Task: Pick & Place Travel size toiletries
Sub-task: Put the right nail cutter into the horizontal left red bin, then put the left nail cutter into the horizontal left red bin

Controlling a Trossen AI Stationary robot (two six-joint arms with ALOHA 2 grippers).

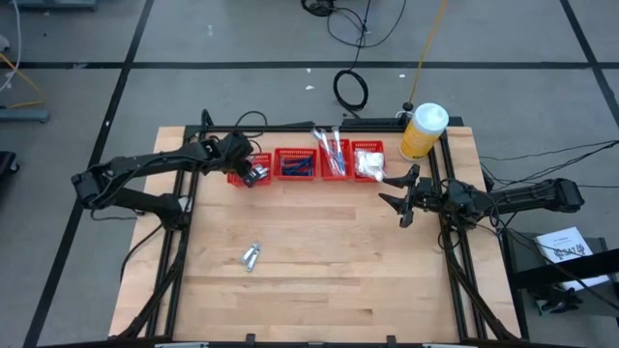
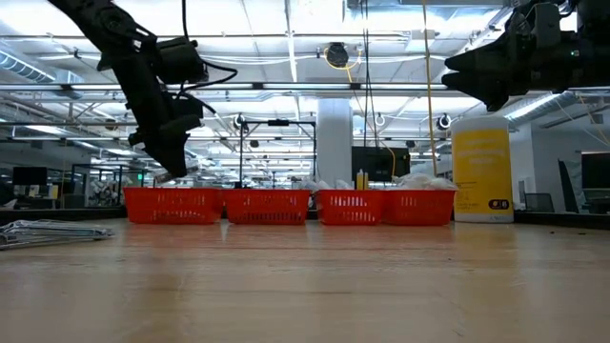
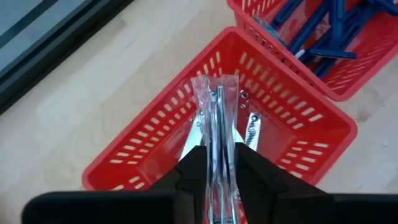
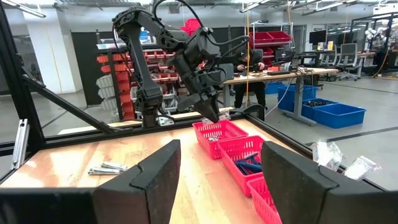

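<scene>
My left gripper [image 3: 216, 177] hangs over the leftmost red mesh basket [image 3: 155, 158], shut on a clear packet of thin silvery metal pieces. More silvery metal pieces lie inside that basket. In the high view the left gripper [image 1: 253, 172] is at the row's left end. A few silvery metal pieces lie flat on the wood nearer the table's near edge. Dark-blue sticks [image 1: 296, 166] fill the second basket, white-teal sticks [image 1: 331, 150] the third, white packets [image 1: 368, 162] the fourth. My right gripper [image 1: 404, 198] is open, raised right of the baskets. My left gripper pinches the clear packet between its two fingers [image 3: 194, 174], gripping the packet's end nearest the wrist [image 3: 217, 149]. The fingers come from above, slanting down toward the basket. The packet runs along the fingers, and its free end [image 3: 217, 84] is clear above the basket floor.
A big yellow white-capped bottle [image 1: 423, 130] stands at the far right corner behind the baskets. Black frame rails [image 1: 455, 242] run along the table's sides. Bare wood [image 1: 338, 251] spreads between the baskets and the near edge. A person [image 4: 252, 68] works at a bench beyond the table.
</scene>
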